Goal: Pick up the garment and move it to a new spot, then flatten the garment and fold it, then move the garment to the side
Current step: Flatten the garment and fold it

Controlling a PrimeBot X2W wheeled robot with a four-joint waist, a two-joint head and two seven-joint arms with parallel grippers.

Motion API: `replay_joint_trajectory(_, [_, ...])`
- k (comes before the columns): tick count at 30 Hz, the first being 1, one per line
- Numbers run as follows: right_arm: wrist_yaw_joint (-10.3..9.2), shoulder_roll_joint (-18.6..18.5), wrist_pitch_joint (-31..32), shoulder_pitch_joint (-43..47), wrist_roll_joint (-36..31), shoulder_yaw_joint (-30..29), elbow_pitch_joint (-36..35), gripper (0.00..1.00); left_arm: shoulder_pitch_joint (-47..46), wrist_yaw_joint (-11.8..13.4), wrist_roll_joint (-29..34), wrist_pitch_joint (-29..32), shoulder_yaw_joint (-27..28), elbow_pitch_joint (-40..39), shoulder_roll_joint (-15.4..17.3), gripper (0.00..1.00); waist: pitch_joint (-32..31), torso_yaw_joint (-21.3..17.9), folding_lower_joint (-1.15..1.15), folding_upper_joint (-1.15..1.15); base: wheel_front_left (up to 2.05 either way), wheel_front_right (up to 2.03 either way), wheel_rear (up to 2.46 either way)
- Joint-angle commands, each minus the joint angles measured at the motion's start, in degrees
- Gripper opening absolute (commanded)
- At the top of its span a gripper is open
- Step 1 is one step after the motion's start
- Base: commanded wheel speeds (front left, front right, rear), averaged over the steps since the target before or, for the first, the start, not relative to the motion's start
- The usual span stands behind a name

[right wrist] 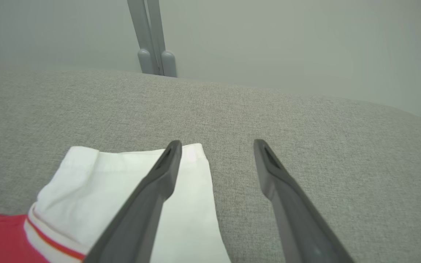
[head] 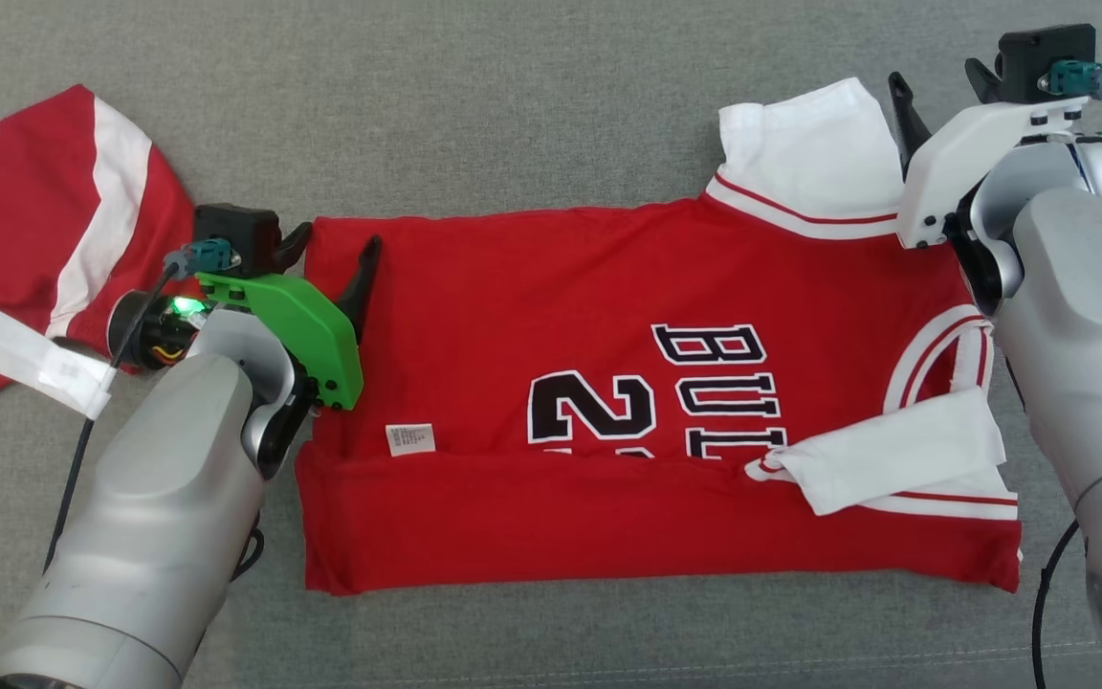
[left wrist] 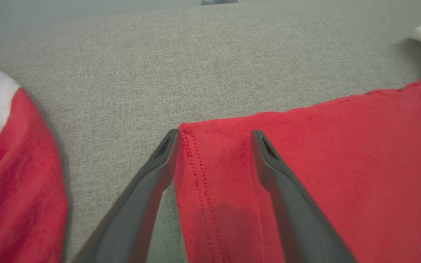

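Grey fabric surface (head: 513, 96) w/ the red garment (head: 608, 316) laid flat, near edge folded up. Head view: we've got left gripper (head: 333, 251) at its hem corner and right gripper (head: 938, 96) by the white sleeve (head: 809, 144), prob for the next fold. Left wrist: jaws spread wide, straddling that corner, nothing gripped. Right wrist: same, over the sleeve edge.

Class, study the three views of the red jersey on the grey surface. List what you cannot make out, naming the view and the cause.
- Head view: the print on the jersey is half covered by the folded-over flap and a white sleeve.
- Head view: the white label is too small to read.
- Head view: the second red garment is cut off by the left edge.
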Motion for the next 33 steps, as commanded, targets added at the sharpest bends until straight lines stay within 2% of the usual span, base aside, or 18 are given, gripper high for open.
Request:
replay_joint_trajectory(1, [0.01, 0.0, 0.42, -1.29, -0.3, 0.1, 1.45, 1.0, -1.47, -0.16, -0.92, -0.21, -0.64, 0.54, 0.31, 1.0, 1.55, 1.01, 0.0, 0.0, 0.0, 0.0, 0.0])
replay_joint_trajectory(10, [0.01, -0.4, 1.36, -7.28, -1.38, -0.94, 8.79, 1.0, -6.15, -0.16, -4.89, -0.58, -5.49, 3.43, -0.51, 1.0, 4.83, 2.28, 0.0, 0.0, 0.0, 0.0, 0.0])
replay_joint_trajectory(22, [0.01, -1.08, 4.62, -10.8, -2.28, -1.51, 12.06, 1.0, -9.14, -0.16, -9.79, -1.36, -10.62, 5.23, -1.8, 1.0, 7.91, 4.14, 0.0, 0.0, 0.0, 0.0, 0.0])
replay_joint_trajectory(23, [0.01, -0.95, 5.12, -10.88, -2.05, -1.78, 12.2, 0.99, -9.19, -0.17, -10.32, -1.25, -10.93, 5.3, -1.9, 0.92, 7.99, 4.21, 0.0, 0.0, 0.0, 0.0, 0.0])
replay_joint_trajectory(24, [0.01, -0.64, 5.63, -10.88, -1.72, -2.13, 12.35, 0.63, -9.22, -0.17, -10.96, -1.02, -11.35, 5.41, -2.04, 0.45, 8.02, 4.28, 0.0, 0.0, 0.0, 0.0, 0.0])
replay_joint_trajectory(25, [0.01, -0.41, 6.04, -10.82, -1.65, -2.31, 12.48, 0.45, -9.2, -0.17, -11.27, -0.91, -11.7, 5.48, -2.13, 0.31, 7.99, 4.33, 0.0, 0.0, 0.0, 0.0, 0.0])
replay_joint_trajectory(26, [0.01, -0.31, 6.16, -10.84, -1.64, -2.43, 12.59, 0.0, -9.2, -0.17, -11.63, -0.92, -12.19, 5.58, -2.17, 0.0, 7.94, 4.37, 0.0, 0.0, 0.0, 0.0, 0.0])
replay_joint_trajectory(33, [-0.02, -0.65, 2.77, -9.36, -1.33, -3.49, 12.64, 0.0, -9.45, -0.09, -14.53, -3.82, -14.02, 5.65, -1.44, 0.0, 5.97, 4.05, 0.0, 0.0, 0.0, 0.0, 0.0])
